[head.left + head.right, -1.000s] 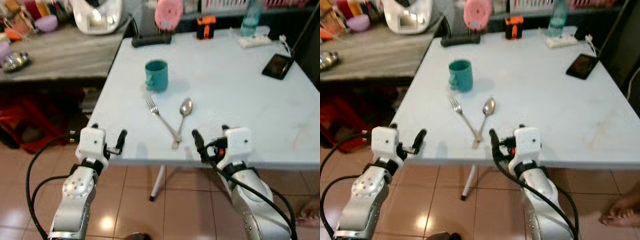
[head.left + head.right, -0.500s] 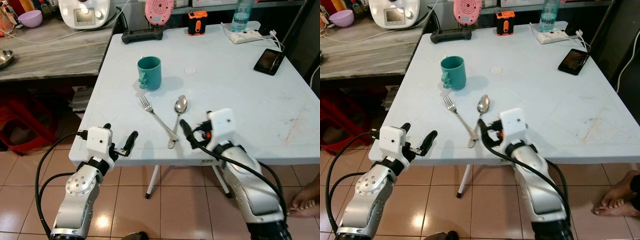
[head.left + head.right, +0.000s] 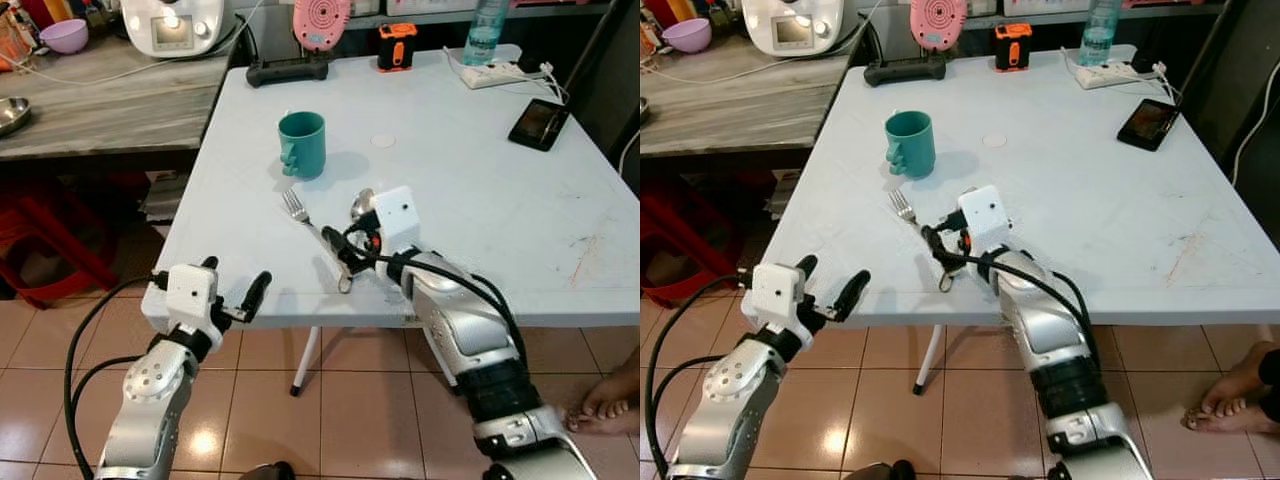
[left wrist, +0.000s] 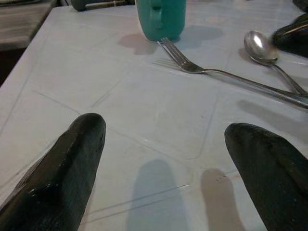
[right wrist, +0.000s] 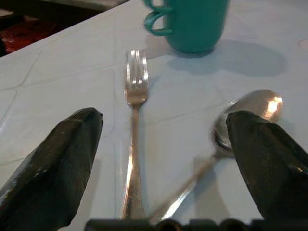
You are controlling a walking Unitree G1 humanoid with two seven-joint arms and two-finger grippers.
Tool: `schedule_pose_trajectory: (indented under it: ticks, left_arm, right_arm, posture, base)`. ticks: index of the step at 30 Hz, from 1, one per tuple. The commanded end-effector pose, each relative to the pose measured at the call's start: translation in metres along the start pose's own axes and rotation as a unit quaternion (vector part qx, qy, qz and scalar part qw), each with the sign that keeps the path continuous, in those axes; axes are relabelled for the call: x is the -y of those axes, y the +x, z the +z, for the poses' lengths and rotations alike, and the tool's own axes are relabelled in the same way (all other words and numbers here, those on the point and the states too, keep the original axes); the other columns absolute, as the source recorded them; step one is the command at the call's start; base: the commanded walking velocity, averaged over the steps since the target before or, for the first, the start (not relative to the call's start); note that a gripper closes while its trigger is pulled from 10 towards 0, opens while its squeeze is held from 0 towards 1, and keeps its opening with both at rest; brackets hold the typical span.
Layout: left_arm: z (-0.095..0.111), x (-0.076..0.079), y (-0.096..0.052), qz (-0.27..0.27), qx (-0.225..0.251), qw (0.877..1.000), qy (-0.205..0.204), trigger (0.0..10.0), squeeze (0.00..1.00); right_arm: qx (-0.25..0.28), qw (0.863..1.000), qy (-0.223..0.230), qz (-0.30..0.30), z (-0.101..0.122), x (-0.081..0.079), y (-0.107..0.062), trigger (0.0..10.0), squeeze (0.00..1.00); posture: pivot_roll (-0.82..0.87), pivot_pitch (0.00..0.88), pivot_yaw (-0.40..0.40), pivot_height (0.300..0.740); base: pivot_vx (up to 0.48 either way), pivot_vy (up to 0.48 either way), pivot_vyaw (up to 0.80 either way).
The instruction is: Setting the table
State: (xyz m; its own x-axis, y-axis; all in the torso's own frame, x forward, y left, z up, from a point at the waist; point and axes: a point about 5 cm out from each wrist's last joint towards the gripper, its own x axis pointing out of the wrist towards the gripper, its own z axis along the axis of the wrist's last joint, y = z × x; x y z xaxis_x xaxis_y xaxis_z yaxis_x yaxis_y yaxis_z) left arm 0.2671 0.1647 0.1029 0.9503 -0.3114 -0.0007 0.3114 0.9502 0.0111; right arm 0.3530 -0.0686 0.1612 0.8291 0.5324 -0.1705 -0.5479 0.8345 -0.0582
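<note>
Steel fork and spoon lie crossed on white worktop near teal mug. Right end effector has advanced over handles, fingers spread, nothing gripped; pickup looks imminent. Left end effector open at worktop edge.

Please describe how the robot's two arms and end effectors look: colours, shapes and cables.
Both arms are silver metal with rounded joints and black cables looping outside. Each wrist carries a white box. The left end effector and right end effector each have two long black fingers. Orange shows by the right box.
</note>
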Motion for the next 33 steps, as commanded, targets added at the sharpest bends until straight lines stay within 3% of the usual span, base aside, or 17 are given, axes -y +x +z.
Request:
schedule_pose_trajectory:
  ticks: [1, 11, 23, 24, 25, 26, 27, 33]
  left_arm:
    - [0.001, -0.004, -0.005, 0.013, -0.003, 1.0, -0.001, 10.0, 0.0]
    - [0.0, -0.003, -0.019, 0.024, -0.011, 1.0, -0.004, 10.0, 0.0]
    - [0.002, -0.003, -0.022, 0.029, -0.017, 0.999, 0.003, 10.0, 0.0]
    - [0.002, -0.003, -0.022, 0.029, -0.017, 0.999, 0.003, 10.0, 0.0]
    - [0.002, -0.003, -0.022, 0.029, -0.018, 0.999, 0.003, 10.0, 0.0]
    - [0.001, -0.003, -0.023, 0.029, -0.018, 0.999, 0.003, 10.0, 0.0]
    - [0.001, -0.003, -0.023, 0.03, -0.019, 0.999, 0.003, 10.0, 0.0]
    - [0.002, -0.002, -0.023, 0.026, -0.019, 0.999, -0.002, 10.0, 0.0]
  right_arm:
    - [0.004, 1.0, -0.003, 0.021, 0.003, -0.006, 0.006, 10.0, 0.0]
    - [-0.02, 0.999, -0.014, 0.045, 0.001, -0.007, 0.023, 10.0, 0.0]
    - [-0.028, 0.997, -0.021, 0.072, -0.005, -0.009, 0.032, 10.0, 0.0]
    - [-0.029, 0.997, -0.021, 0.071, -0.005, -0.009, 0.033, 7.2, 0.0]
    - [-0.03, 0.997, -0.021, 0.072, -0.005, -0.009, 0.033, 7.2, 0.0]
    - [-0.032, 0.997, -0.021, 0.074, -0.006, -0.009, 0.033, 1.2, 0.0]
    - [-0.034, 0.996, -0.021, 0.076, -0.006, -0.01, 0.034, 0.0, 0.0]
    - [-0.074, 0.994, -0.021, 0.071, -0.018, -0.011, 0.036, 0.0, 0.0]
  posture:
    - [-0.07, 0.142, 0.065, 0.74]
    - [-0.03, 0.172, 0.052, 0.74]
    - [-0.01, 0.182, 0.056, 0.74]
    - [-0.01, 0.182, 0.056, 0.74]
    - [-0.01, 0.182, 0.056, 0.74]
    - [-0.01, 0.183, 0.055, 0.74]
    - [-0.01, 0.183, 0.055, 0.74]
    - [-0.01, 0.184, 0.053, 0.74]
  base:
    - [0.0, 0.0, 0.0]
    - [0.0, 0.0, 0.0]
    - [0.0, 0.0, 0.0]
    - [0.0, 0.0, 0.0]
    - [0.0, 0.0, 0.0]
    - [0.0, 0.0, 0.0]
    - [0.0, 0.0, 0.0]
    - [0.0, 0.0, 0.0]
